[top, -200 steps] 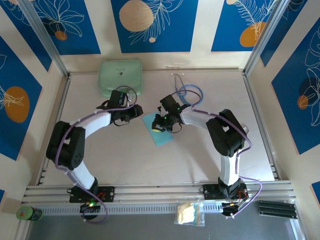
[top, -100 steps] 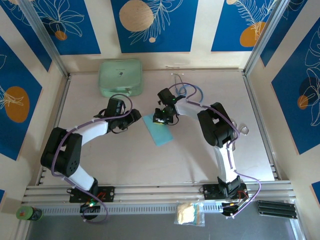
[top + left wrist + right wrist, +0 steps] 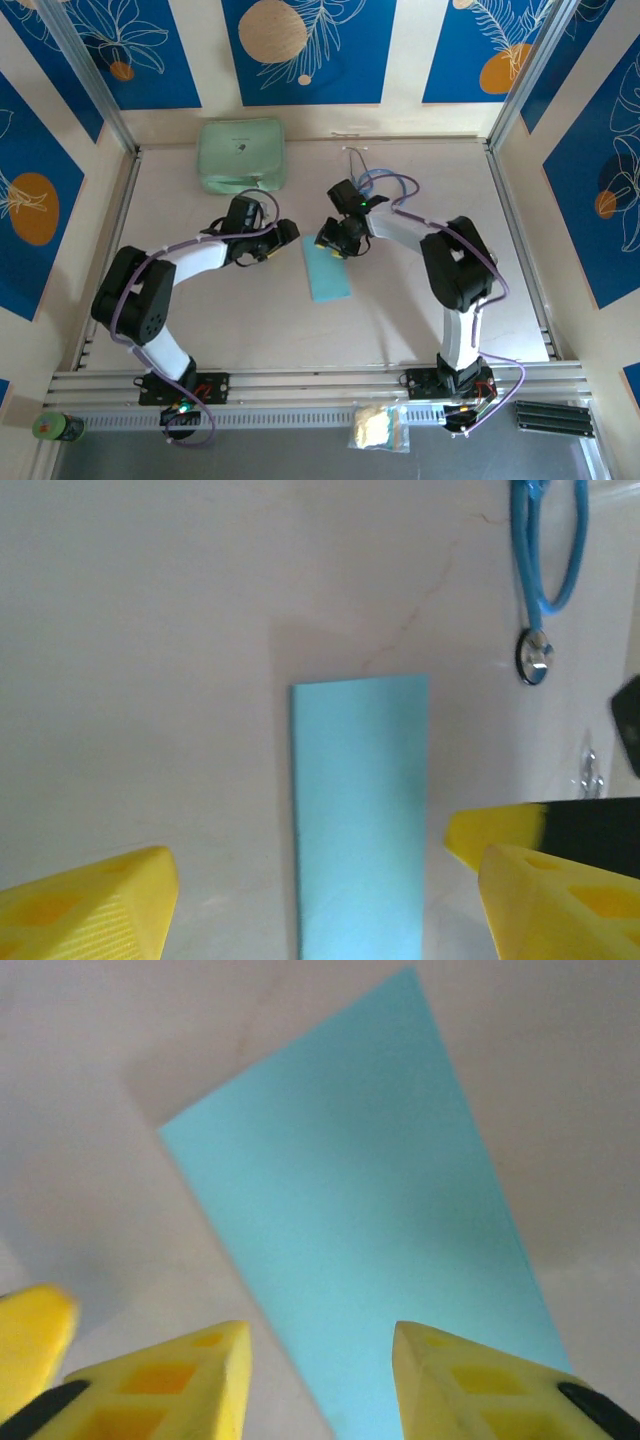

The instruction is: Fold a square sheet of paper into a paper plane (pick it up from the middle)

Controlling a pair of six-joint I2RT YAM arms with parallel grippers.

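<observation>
The square sheet of paper [image 3: 327,270] lies flat on the table as a narrow light-blue rectangle, folded in half; it does not have the form of a paper plane. My left gripper [image 3: 286,236] hovers just left of its far end, open, with the paper [image 3: 360,810] between its yellow fingers [image 3: 90,905] and nothing held. My right gripper [image 3: 331,243] hangs over the far end, open as well. In the right wrist view the paper [image 3: 360,1230] runs away from the gap of that gripper [image 3: 320,1345], apart from both pads.
A mint-green case [image 3: 242,155] stands at the back left. A blue-tubed stethoscope [image 3: 380,182] lies behind the right gripper, its chest piece [image 3: 534,656] close to the paper's far side. A small bag [image 3: 377,427] rests on the front rail.
Both grippers have opened. The right one has let go of the paper, which now lies flat and straighter. The left arm has moved right, towards the paper.
</observation>
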